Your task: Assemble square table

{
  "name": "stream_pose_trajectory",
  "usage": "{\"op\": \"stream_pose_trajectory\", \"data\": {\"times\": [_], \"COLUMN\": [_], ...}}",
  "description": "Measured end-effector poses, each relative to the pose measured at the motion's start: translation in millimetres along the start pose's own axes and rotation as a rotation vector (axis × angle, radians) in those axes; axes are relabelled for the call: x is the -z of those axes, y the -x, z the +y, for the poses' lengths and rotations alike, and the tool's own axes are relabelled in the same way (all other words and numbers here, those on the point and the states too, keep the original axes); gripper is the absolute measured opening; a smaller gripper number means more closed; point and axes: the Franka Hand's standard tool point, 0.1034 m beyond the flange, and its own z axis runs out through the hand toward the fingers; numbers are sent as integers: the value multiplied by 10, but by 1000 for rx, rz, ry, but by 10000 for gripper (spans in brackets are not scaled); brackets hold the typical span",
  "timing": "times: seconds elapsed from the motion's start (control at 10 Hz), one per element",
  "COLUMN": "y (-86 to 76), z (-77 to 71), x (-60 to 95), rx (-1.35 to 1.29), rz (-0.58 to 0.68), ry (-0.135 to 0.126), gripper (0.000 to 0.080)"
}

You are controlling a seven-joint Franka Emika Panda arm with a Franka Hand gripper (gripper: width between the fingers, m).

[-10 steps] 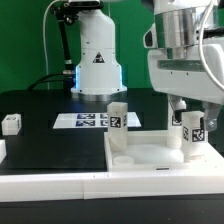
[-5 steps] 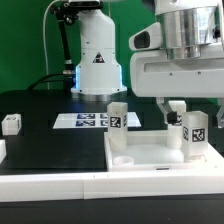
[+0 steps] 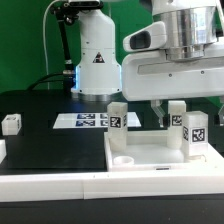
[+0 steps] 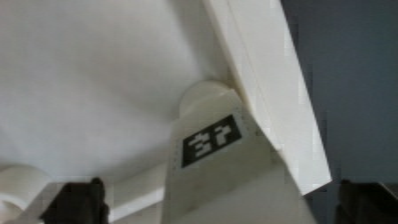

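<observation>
The white square tabletop (image 3: pixel 150 160) lies flat on the black worktop at the exterior view's front right. One tagged white leg (image 3: pixel 118 120) stands upright at its left back corner. Another tagged leg (image 3: pixel 197 135) stands by its right edge. My gripper (image 3: pixel 167 117) hangs open around that right leg, with nothing held. In the wrist view a tagged leg (image 4: pixel 214 140) stands beside the slab's raised edge (image 4: pixel 267 90). It lies between my two dark fingertips (image 4: pixel 75 202), which stand well clear of it. A loose leg (image 3: pixel 12 124) rests far left on the worktop.
The marker board (image 3: pixel 85 121) lies flat behind the tabletop. The robot's white base (image 3: pixel 97 60) rises at the back. A white block shows at the left edge (image 3: pixel 2 150).
The gripper has turned in place. Its jaws stay wide. The legs and slab have not moved.
</observation>
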Motion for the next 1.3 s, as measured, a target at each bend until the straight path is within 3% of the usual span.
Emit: {"op": "stream_pose_trajectory", "data": {"times": [0.2,0.4,0.5,0.6,1.0,1.3], "y": [1,-2,-4,-4,-5,-31], "z": [-18,-18,-15,-14,-12,5], "x": [-3,-7,-7,-7,-7,-15], "rx": [91,147,146,146,89,-266], "rz": [12,22,22,23,23,38], "ry": [10,15,16,16,15,-12], "gripper": [649,397,397,290,290,290]}}
